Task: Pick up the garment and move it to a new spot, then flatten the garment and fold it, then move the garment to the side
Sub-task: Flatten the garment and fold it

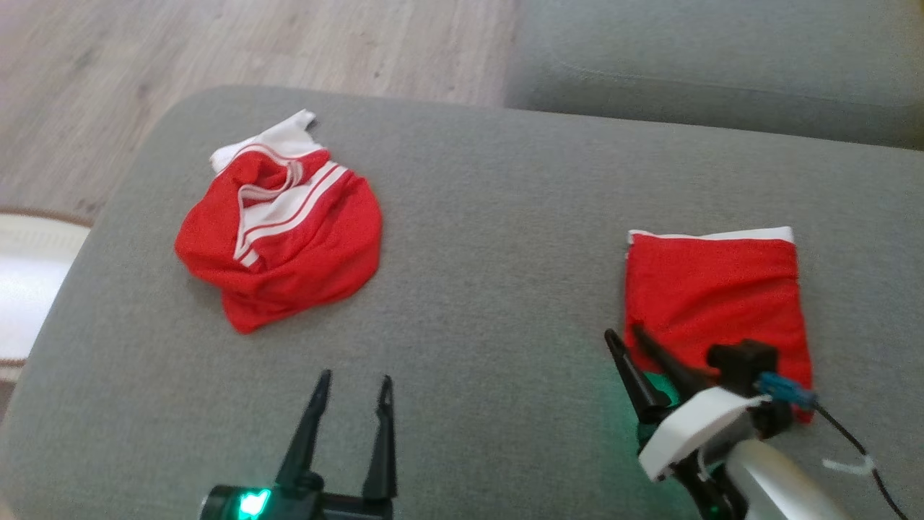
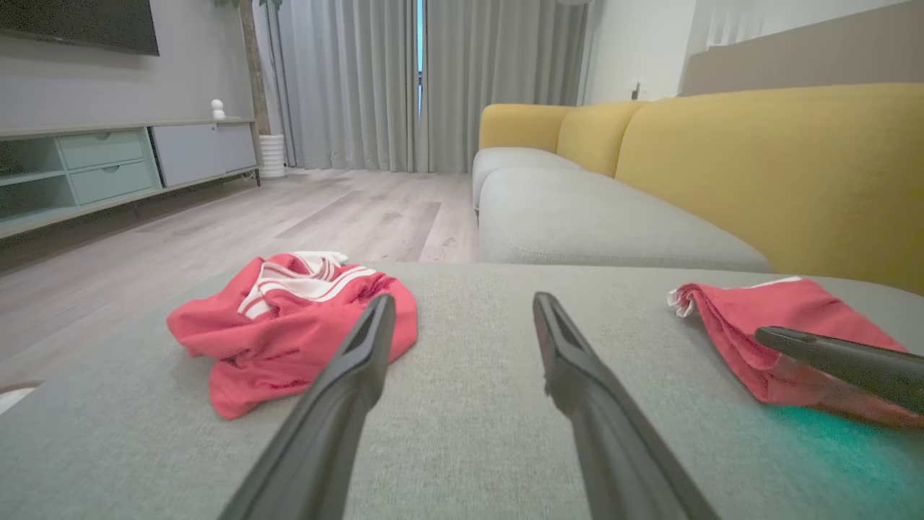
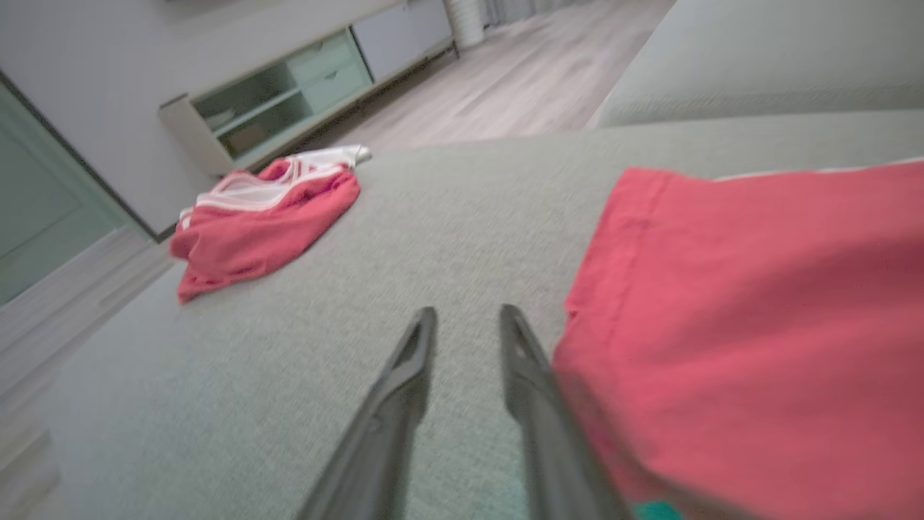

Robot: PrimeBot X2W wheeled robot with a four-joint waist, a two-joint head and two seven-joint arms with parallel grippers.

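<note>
Your right claw (image 1: 624, 331), part open and empty, sits at lower-left corner of folded garment (image 1: 715, 289), frame right; left claw (image 1: 356, 376) wide open, empty, below crumpled garment (image 1: 278, 238).

The head camera looks steeply down on the grey cushion (image 1: 491, 217) from above its near edge; the floor (image 1: 144, 58) lies beyond the far left corner. The left wrist camera sits low at the near edge and faces level along the left gripper (image 2: 462, 300) toward the curtains (image 2: 361, 79). The right wrist camera, tilted and close, looks along the right gripper (image 3: 468, 310) toward the far left corner. All three views share the crumpled garment (image 1: 278, 238) and the folded garment (image 1: 715, 296).
</note>
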